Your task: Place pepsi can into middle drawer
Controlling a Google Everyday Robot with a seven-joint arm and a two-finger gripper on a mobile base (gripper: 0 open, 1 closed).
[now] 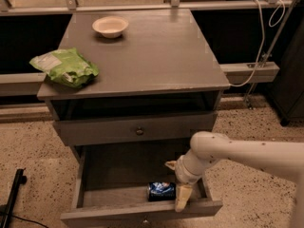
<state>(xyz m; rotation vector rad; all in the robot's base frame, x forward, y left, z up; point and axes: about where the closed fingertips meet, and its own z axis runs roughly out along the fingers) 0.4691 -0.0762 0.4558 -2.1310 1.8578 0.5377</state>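
The pepsi can (161, 191), dark blue with a logo, lies on its side on the floor of the open middle drawer (118, 172), near its front wall. My gripper (176, 182) reaches down into the drawer at the can's right end. Its two pale fingers are spread apart, one (170, 165) above and behind the can, the other (183, 198) by the drawer's front edge. The can rests on the drawer floor, not lifted.
The shallower drawer front with a round knob (139, 131) is closed above the open one. On the cabinet top (156, 56) lie a green snack bag (65, 67) and a pale bowl (110, 26). A cable (259, 42) hangs at the right. A dark stand (12, 198) is at lower left.
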